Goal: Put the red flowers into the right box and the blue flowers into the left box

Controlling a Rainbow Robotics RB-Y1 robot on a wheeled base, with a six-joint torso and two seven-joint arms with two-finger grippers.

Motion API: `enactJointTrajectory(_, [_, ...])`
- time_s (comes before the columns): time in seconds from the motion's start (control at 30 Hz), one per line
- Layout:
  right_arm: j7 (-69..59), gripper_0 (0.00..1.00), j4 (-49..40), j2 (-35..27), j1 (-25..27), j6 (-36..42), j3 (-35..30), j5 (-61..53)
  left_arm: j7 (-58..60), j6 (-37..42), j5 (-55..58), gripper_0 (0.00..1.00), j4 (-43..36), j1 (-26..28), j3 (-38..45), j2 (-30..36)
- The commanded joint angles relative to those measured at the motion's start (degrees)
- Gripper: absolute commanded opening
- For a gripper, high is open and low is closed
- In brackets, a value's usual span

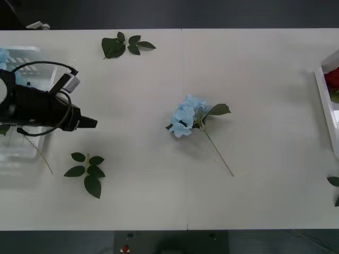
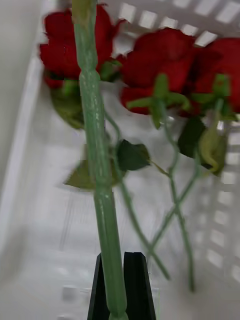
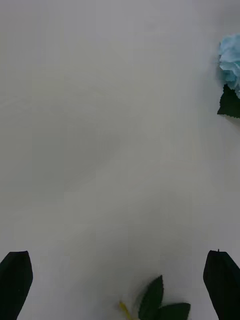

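One blue flower (image 1: 185,117) lies mid-table, its stem pointing toward me; its bloom (image 3: 231,60) also edges into the left wrist view. My left gripper (image 1: 91,123) hovers by the left box (image 1: 21,148), well left of that flower, and its fingers (image 3: 15,282) stand wide open with nothing between them. Another blue bloom (image 1: 3,55) rests in the left box. My right gripper (image 2: 119,260) is shut on a red flower's green stem (image 2: 97,165), held over the right box (image 2: 30,150). Several red flowers (image 2: 155,60) lie inside it.
Bloomless leaf sprigs lie at the table's far side (image 1: 124,45), near the left arm (image 1: 87,170) and at the right edge (image 1: 333,182). The right box (image 1: 324,100) sits at the table's right edge. Bare white table surrounds the central flower.
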Motion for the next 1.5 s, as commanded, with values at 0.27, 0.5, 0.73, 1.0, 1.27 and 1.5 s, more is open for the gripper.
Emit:
enactJointTrajectory(0.27, [-4.9,0.0,19.3,11.5,-9.9,-4.8,1.3,13.9,-10.1,-9.2,10.3,0.99,-2.6,-1.3,-6.1,-0.5])
enactJointTrajectory(0.5, [-5.8,0.0,23.9,15.0,-12.0,-12.1,7.4,15.4,-18.7,-11.4,23.5,0.99,-2.6,-0.1,-7.3,-0.1])
enactJointTrajectory(0.73, [-5.4,0.0,24.5,14.8,-11.9,-12.2,10.0,16.2,-26.4,-13.1,34.8,0.99,-2.6,1.4,-7.3,1.8])
enactJointTrajectory(1.0, [-4.8,0.85,24.5,14.9,-12.1,-12.1,10.1,16.2,-28.9,-13.7,41.2,0.99,-2.6,1.5,-7.3,2.7])
enactJointTrajectory(1.27, [0.8,1.0,21.9,13.1,-17.3,1.3,9.5,15.2,-28.9,-13.8,43.0,0.99,-2.6,1.5,-7.3,2.8])
enactJointTrajectory(1.5, [5.3,1.0,9.7,7.8,-20.2,18.0,4.4,14.2,-28.9,-13.8,43.8,0.99,-2.6,1.5,-7.5,2.7])
